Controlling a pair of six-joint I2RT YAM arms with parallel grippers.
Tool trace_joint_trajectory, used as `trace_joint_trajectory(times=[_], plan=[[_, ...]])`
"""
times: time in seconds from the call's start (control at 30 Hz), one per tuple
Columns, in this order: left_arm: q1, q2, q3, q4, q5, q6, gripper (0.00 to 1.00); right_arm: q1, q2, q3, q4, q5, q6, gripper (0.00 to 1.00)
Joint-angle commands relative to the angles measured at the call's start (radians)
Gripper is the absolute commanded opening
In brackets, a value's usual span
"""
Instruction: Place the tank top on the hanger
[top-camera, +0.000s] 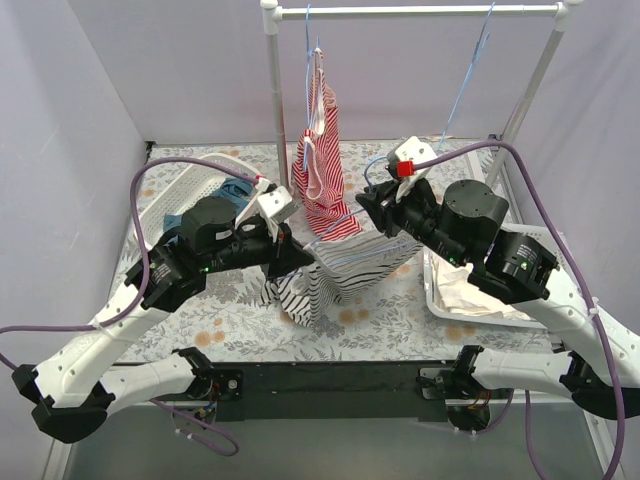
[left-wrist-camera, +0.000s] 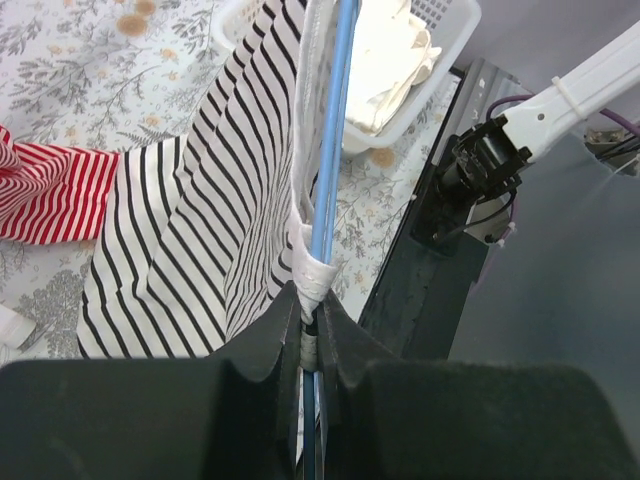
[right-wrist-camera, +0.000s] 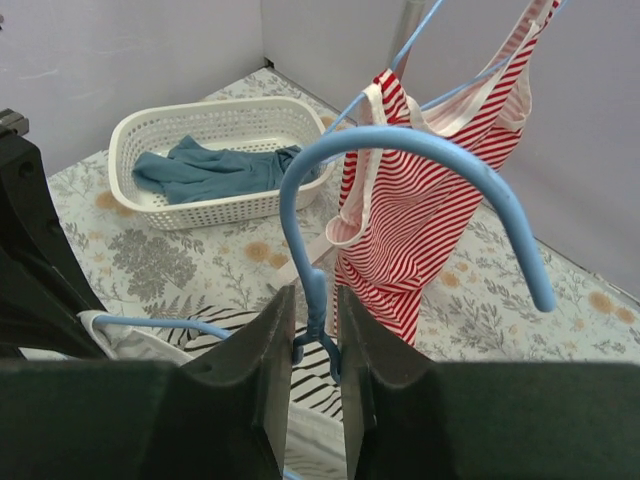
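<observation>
- Left gripper (left-wrist-camera: 311, 332): jaws are closed hard on one arm of the thin pale-blue wire clothes hanger (left-wrist-camera: 331, 120). The same pinch takes in a white-edged strap of the tank top (left-wrist-camera: 190, 230), a sleeveless white knit garment with thin black horizontal stripes.
- Right gripper (right-wrist-camera: 318, 345): jaws are opening around the hanger's neck just below the hook, which curves free above the fingers.
- Position: the hanger is held between the two grippers above the floral-patterned table (top-camera: 230, 320), in front of the white tube clothes rack (top-camera: 400, 10). The tank top drapes from the wire, and its lower part lies bunched on the table.
- Step in hand, as judged: seating the strap over the hanger's shoulder. Whether the other strap is on the wire cannot be told from these views.
- Recommended method:
  - Hold the neck firm and level with the right gripper.
  - Slide the strap inward along the wire before the left gripper lets go, so it settles past the bend.
  - Ease the pinch off slowly, since wire and cloth are held together and the knit may spring back.
- Hazard: the red-and-white striped top (top-camera: 322, 170) hangs on the rack just behind, so the hook should be kept out of it.
- Condition of the garment: soft, limp and creased, with the stripes folding across one another. No damage is visible.
</observation>
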Motion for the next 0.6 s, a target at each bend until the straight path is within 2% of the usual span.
trace_joint_trajectory(times=[0.0,0.03,0.33,0.43,0.57], plan=[[0.002,-0.067,-0.049,0.138,-0.004,-0.035,0.0,0.003,-0.055,-0.037,0.087,0.017,0.044,0.33],[0.004,-0.071,-0.051,0.138,-0.005,-0.028,0.0,0.003,-0.063,-0.041,0.087,0.016,0.047,0.41],[0.002,-0.103,-0.082,0.133,-0.05,-0.039,0.0,0.003,-0.083,-0.081,0.093,-0.009,0.077,0.74],[0.002,-0.1,-0.085,0.126,-0.1,-0.068,0.0,0.003,-0.106,-0.098,0.081,-0.006,0.102,0.8],[0.002,-0.084,-0.072,0.097,-0.157,-0.088,0.0,0.003,-0.167,-0.155,0.057,0.049,0.14,0.82]])
